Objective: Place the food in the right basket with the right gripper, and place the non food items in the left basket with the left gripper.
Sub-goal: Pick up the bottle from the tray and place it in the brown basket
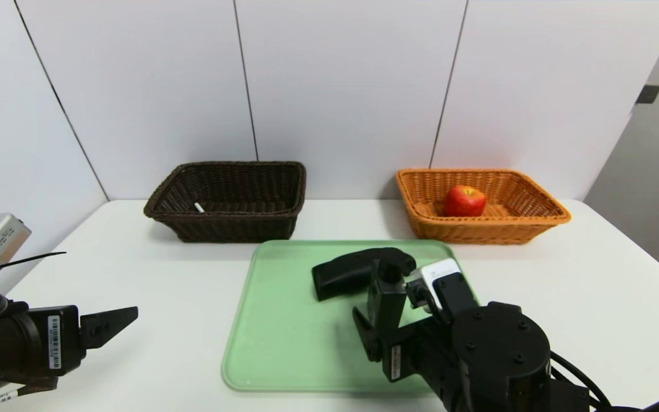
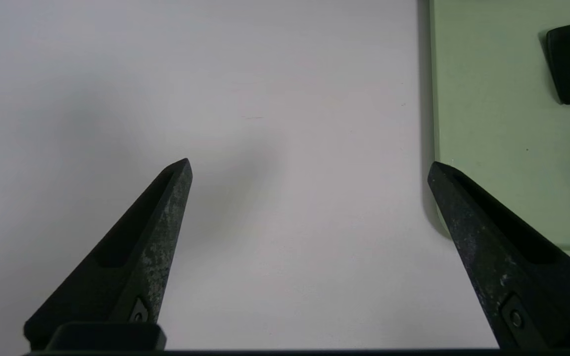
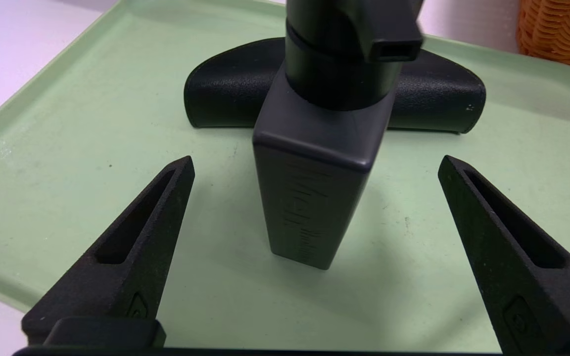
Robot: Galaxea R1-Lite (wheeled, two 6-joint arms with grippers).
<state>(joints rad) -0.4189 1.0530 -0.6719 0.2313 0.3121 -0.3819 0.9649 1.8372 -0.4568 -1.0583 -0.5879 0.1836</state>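
The black bottle [image 3: 314,188] is seen between the right gripper's [image 3: 316,158] 2 wide-open fingers only in the right wrist view; the apple [image 1: 465,201], in the far-right orange basket [image 1: 484,232], is shown only from the head. At left, the left gripper [image 2: 309,160] is held open.

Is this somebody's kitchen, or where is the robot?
It looks more like a robot practice spot, maybe in a lab. Plain white panels stand behind the white table, two baskets wait behind a green tray, and robot arms reach in from both sides.
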